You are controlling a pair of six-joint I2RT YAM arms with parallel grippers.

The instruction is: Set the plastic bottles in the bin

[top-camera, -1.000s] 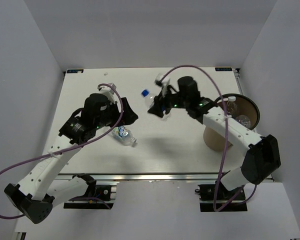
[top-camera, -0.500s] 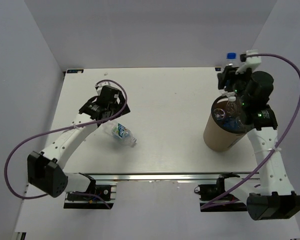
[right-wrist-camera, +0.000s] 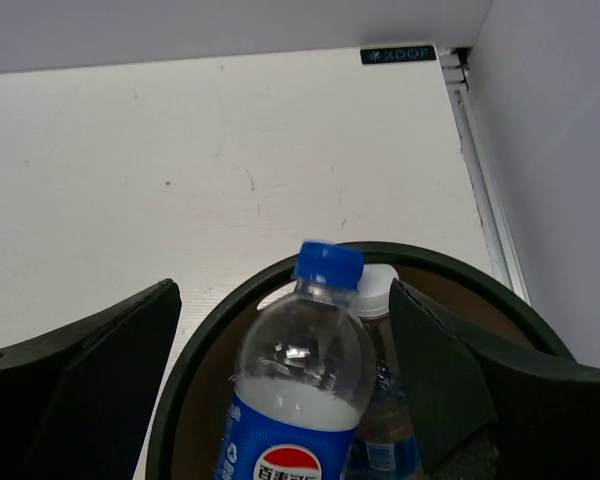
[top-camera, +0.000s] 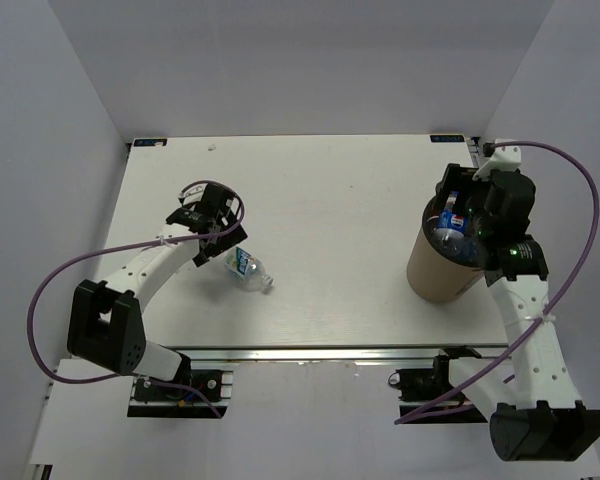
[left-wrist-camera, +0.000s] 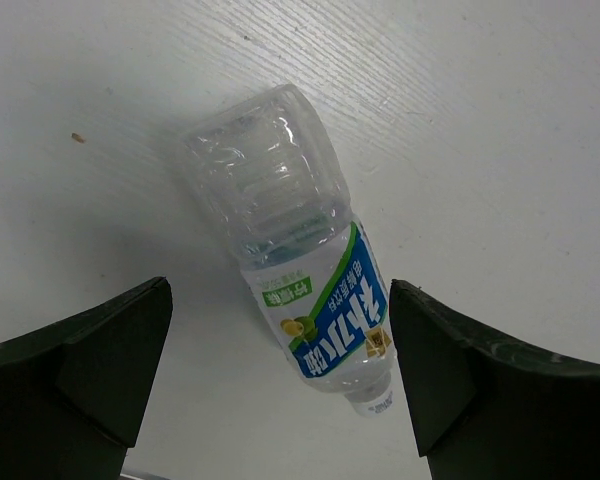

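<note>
One clear plastic bottle [top-camera: 248, 270] with a blue-and-white label lies on its side on the white table, left of centre. My left gripper [top-camera: 220, 236] hovers over it, open, and the bottle [left-wrist-camera: 300, 270] lies between the spread fingers [left-wrist-camera: 100, 360] without touching them. The brown bin [top-camera: 435, 275] stands at the right. My right gripper [top-camera: 458, 205] is open just above its dark rim [right-wrist-camera: 195, 350]. A blue-capped bottle [right-wrist-camera: 300, 380] stands loose in the bin's mouth, its neck above the rim, beside a white-capped bottle [right-wrist-camera: 376, 290]. Neither touches my right gripper [right-wrist-camera: 283, 300].
The table's right edge rail [right-wrist-camera: 485, 200] and the white side wall run close behind the bin. A purple cable [top-camera: 580, 190] loops off the right arm. Bare white tabletop [top-camera: 340, 220] separates the two arms.
My right gripper has opened and let go of the blue-capped bottle, which now sits in the bin's mouth. My left gripper has moved closer over the lying bottle.
</note>
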